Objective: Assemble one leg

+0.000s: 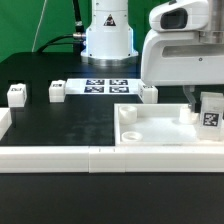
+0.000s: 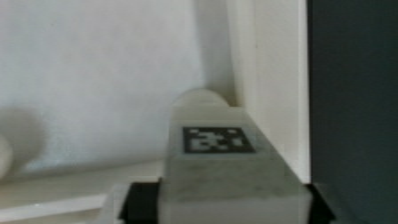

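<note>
The leg (image 1: 211, 112) (image 2: 217, 160), a small white square-sectioned block with a black-and-white tag, stands upright at the tray's (image 1: 160, 140) three o'clock corner, seemingly gripped in the claw (image 1: 207, 100).

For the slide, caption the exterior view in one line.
Gripper holds a tagged white leg over the tray's corner; three more legs wait beside the marker board.

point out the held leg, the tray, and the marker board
Small white plastic leg (image 1: 210, 110), exterior view, tagged face.
Large white rectangular tray (image 1: 160, 130), exterior view, socketed floor.
Thin flat white marker board (image 1: 107, 86), exterior view, tagged top.
</note>
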Controlling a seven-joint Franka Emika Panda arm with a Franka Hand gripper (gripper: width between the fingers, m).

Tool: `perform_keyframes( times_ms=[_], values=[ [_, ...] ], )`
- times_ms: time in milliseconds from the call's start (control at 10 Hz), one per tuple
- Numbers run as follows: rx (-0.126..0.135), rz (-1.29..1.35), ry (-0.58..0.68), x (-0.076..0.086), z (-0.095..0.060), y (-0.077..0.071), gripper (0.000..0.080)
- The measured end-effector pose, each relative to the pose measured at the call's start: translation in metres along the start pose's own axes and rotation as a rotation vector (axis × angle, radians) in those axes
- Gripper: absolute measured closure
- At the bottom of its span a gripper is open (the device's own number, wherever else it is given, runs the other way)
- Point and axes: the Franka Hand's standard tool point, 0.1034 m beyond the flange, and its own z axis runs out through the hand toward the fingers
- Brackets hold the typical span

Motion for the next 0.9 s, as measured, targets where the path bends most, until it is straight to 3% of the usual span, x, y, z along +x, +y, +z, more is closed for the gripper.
perform_keyframes(
  times_ms=[300, 900],
  values=[
    [0.003, 0.064, 0.0, 0.0001, -0.0002, 0.0, 0.0509],
    [0.006, 0.69, 0.007, 0.0, 0.0006, 0.0009, 0.0509]
  ],
)
